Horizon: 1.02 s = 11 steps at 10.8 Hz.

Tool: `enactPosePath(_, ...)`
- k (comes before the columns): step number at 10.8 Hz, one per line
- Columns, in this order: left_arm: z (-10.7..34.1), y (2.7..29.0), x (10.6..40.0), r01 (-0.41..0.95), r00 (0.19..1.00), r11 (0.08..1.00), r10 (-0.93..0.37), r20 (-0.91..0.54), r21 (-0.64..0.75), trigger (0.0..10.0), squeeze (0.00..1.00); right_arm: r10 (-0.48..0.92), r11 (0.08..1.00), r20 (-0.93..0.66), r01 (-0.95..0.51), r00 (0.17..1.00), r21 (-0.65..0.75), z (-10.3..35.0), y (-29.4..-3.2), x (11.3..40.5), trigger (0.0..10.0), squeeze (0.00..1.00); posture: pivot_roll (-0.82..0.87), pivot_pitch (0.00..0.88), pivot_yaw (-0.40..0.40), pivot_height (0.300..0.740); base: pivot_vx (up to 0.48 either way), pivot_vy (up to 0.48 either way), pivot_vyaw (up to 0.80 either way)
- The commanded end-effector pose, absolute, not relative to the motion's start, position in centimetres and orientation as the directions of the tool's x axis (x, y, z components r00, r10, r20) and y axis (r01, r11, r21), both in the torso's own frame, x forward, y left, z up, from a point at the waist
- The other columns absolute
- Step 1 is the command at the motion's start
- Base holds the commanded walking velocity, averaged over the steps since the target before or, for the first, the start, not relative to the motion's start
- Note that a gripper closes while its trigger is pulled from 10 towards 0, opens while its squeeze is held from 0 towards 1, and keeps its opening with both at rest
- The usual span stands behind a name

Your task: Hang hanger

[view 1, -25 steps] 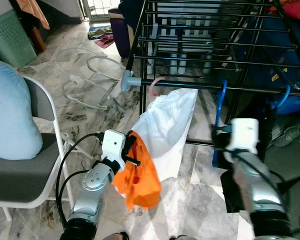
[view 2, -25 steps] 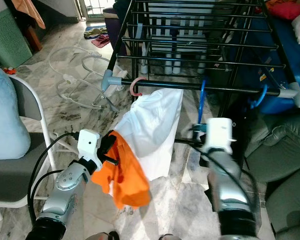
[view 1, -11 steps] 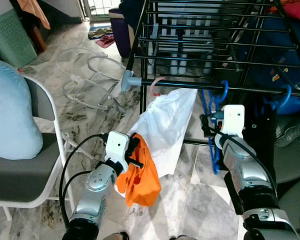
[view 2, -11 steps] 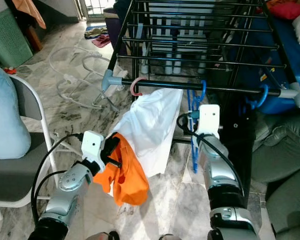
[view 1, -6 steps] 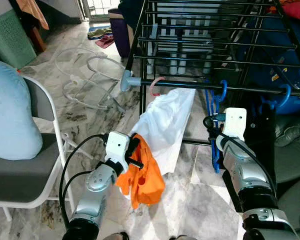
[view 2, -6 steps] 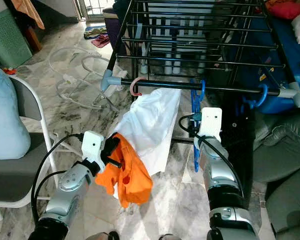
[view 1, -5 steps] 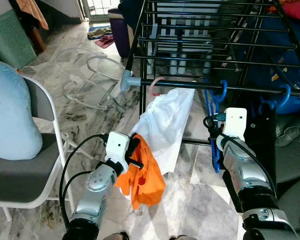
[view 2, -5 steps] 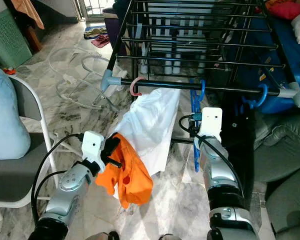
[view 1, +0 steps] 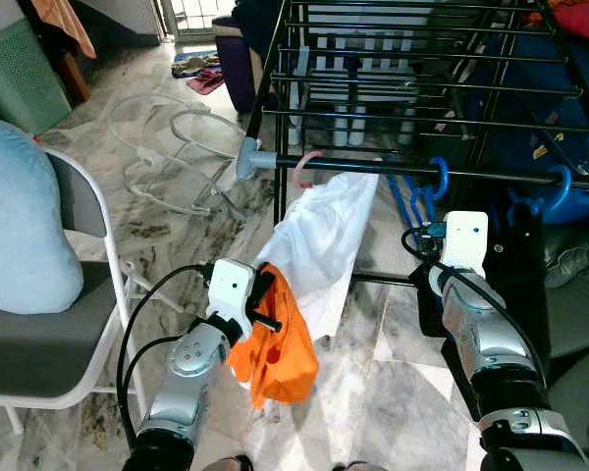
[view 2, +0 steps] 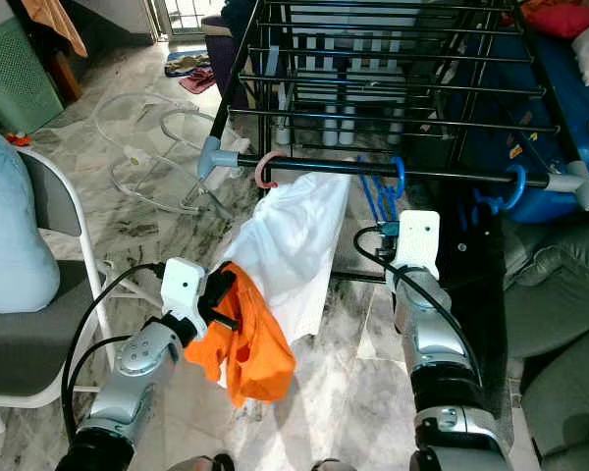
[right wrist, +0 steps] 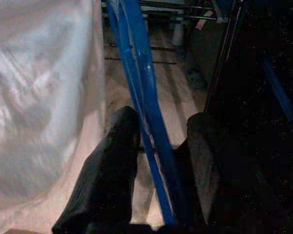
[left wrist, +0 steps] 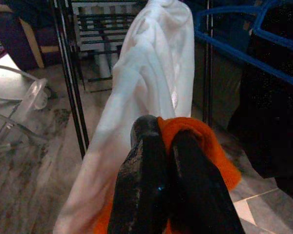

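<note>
A blue hanger [view 2: 385, 193] is hanging by its hook on the front rail [view 2: 393, 175] of the drying rack. My right arm [view 2: 419, 294] is reaching up just below it. A white cloth [view 2: 290, 245] is hanging beside the hanger. My left gripper [view 2: 219, 294] is clutching an orange cloth [view 2: 247, 348] below the rail.

Black drying rack [view 1: 393, 88]: blue hanger [view 1: 434, 179], white garment [view 1: 319, 240] hung.
</note>
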State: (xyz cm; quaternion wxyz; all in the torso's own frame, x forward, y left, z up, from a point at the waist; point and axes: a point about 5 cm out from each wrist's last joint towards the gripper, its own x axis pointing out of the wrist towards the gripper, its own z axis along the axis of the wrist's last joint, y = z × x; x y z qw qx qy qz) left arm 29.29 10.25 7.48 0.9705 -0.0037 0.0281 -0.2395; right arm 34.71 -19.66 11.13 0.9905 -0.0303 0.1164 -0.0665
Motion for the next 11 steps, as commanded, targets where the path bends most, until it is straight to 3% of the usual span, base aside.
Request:
enactPosePath(1,7.38,10.24,29.33,0.475,0.878,0.880,-0.475,-0.063,-0.011,10.0,0.00,-0.136,0.989,-0.219,0.119,0.966,-0.090,11.48,-19.58,34.93,0.2,0.00,-0.19,0.104,0.030,0.740,0.000,0.000,0.00)
enactPosePath(8,7.30,10.19,29.32,0.473,0.879,0.881,-0.473,-0.065,-0.010,10.0,0.00,-0.116,0.986,-0.190,0.091,0.975,-0.139,11.64,-19.23,34.91,0.0,0.00,-0.19,0.100,0.031,0.740,0.000,0.000,0.00)
enactPosePath(11,7.30,10.13,29.41,0.472,0.880,0.882,-0.471,-0.066,-0.008,10.0,0.00,-0.091,0.987,-0.171,0.066,0.981,-0.147,11.98,-18.94,35.04,0.7,0.00,-0.19,0.098,0.032,0.740,0.000,0.000,0.00)
